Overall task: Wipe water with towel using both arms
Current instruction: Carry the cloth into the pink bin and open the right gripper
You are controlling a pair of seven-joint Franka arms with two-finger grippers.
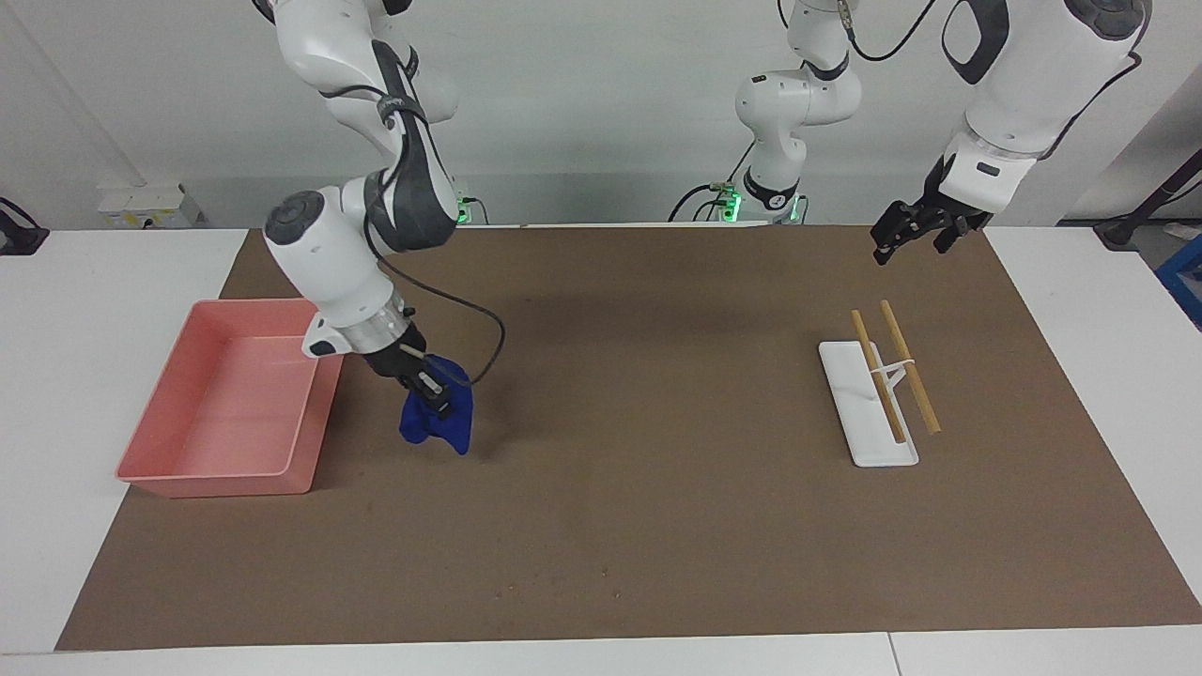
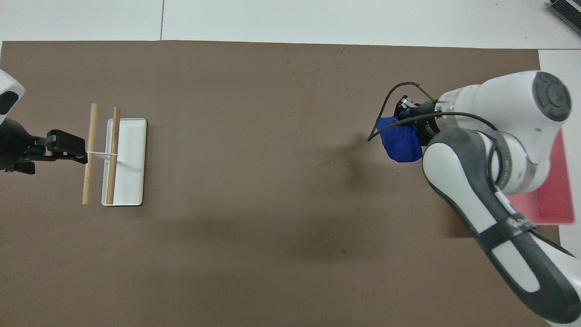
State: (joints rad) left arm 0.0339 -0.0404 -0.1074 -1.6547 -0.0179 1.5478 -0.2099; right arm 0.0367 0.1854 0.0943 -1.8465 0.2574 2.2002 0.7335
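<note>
The blue towel (image 1: 438, 422) hangs bunched from the right gripper (image 1: 431, 388), whose fingers are clenched on it, over the brown mat (image 1: 657, 488) just beside the pink tray (image 1: 188, 451). Faint water specks (image 1: 563, 587) lie farther from the robots. The left gripper (image 1: 918, 230), fingers parted, waits over the mat near the white rack (image 1: 869, 408) with wooden sticks.

High facing and overhead cameras share the brown mat (image 1: 657, 526).

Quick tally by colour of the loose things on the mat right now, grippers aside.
Blue: 1, the towel, held up by the right gripper beside the tray
Pink: 1, the tray
White: 1, the rack
Wood: 2, the sticks on the rack
Total: 5
</note>
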